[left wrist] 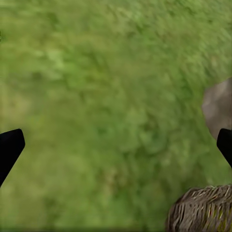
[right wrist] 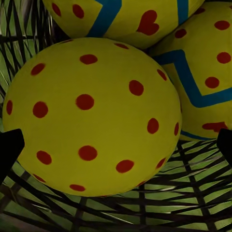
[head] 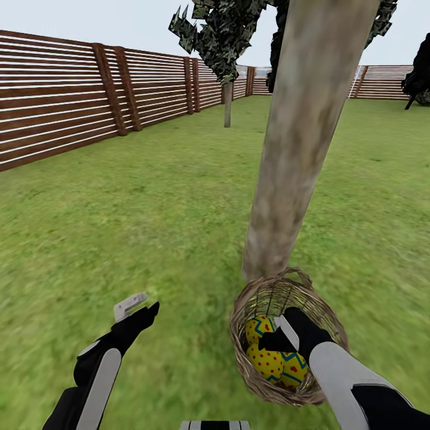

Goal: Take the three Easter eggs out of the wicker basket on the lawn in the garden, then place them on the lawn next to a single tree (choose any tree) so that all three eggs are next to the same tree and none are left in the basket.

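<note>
The wicker basket [head: 257, 298] stands on the lawn [head: 149, 209] right at the foot of the tree [head: 298, 149], its rim almost against the trunk. Three yellow Easter eggs lie inside it: one [head: 258, 328] at the back, a red-dotted one [head: 267, 362] in front, a blue-banded one [head: 294, 369] beside it. My right gripper [head: 285, 334] reaches down into the basket, open, its fingers either side of the dotted egg [right wrist: 92, 116], with the other two eggs [right wrist: 121, 19] [right wrist: 203, 77] behind. My left gripper [head: 138, 310] hangs open over bare grass, left of the basket [left wrist: 203, 208].
A brown slatted fence [head: 60, 95] runs along the left and far side. A smaller dark-leaved tree [head: 227, 101] stands far back, and a dark shrub [head: 418, 77] is at the far right. Open grass spreads around the trunk [left wrist: 220, 108] on every side.
</note>
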Robot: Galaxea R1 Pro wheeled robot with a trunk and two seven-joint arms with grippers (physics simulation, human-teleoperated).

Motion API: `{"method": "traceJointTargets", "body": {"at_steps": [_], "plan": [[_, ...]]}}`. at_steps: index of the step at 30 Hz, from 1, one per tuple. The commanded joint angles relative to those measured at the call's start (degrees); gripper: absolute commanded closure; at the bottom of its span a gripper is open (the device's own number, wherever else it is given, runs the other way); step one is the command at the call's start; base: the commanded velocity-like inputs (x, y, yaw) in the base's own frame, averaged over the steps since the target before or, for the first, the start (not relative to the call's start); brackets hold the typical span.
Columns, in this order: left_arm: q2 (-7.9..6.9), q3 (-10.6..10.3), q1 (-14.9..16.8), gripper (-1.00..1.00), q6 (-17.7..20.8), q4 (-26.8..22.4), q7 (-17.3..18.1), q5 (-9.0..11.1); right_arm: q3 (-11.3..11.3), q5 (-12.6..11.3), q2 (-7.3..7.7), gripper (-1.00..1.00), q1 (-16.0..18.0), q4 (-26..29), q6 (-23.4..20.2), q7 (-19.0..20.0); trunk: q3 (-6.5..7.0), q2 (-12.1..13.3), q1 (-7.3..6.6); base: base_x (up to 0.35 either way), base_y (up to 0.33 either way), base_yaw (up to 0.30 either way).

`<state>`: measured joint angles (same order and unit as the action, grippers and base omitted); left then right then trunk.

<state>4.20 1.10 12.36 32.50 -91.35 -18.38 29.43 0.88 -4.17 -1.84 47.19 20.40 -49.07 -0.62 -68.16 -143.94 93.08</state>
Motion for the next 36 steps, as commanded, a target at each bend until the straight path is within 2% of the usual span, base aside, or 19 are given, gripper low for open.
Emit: {"method": "traceJointTargets", "body": {"at_steps": [1,30,36], "plan": [[0.03,0.0,0.0,-1.00,0.2,-0.1,-0.4,0.6,0.1,-0.3,-0.01,-1.00,0.0,0.1,-0.2,-0.1,-0.05,0.0,-0.01,0.000,0.000,0.000],[0.02,0.1,0.0,-1.00,0.3,0.0,-0.3,0.6,0.0,-0.3,-0.01,-1.00,0.0,0.0,0.8,0.2,-0.05,0.0,-0.01,0.038,0.000,0.000],[0.01,0.1,0.0,-1.00,0.3,0.1,-0.3,0.6,-0.1,0.0,0.30,-1.00,0.0,0.1,1.4,4.5,-0.05,0.0,-0.01,0.000,0.000,0.000]]}}
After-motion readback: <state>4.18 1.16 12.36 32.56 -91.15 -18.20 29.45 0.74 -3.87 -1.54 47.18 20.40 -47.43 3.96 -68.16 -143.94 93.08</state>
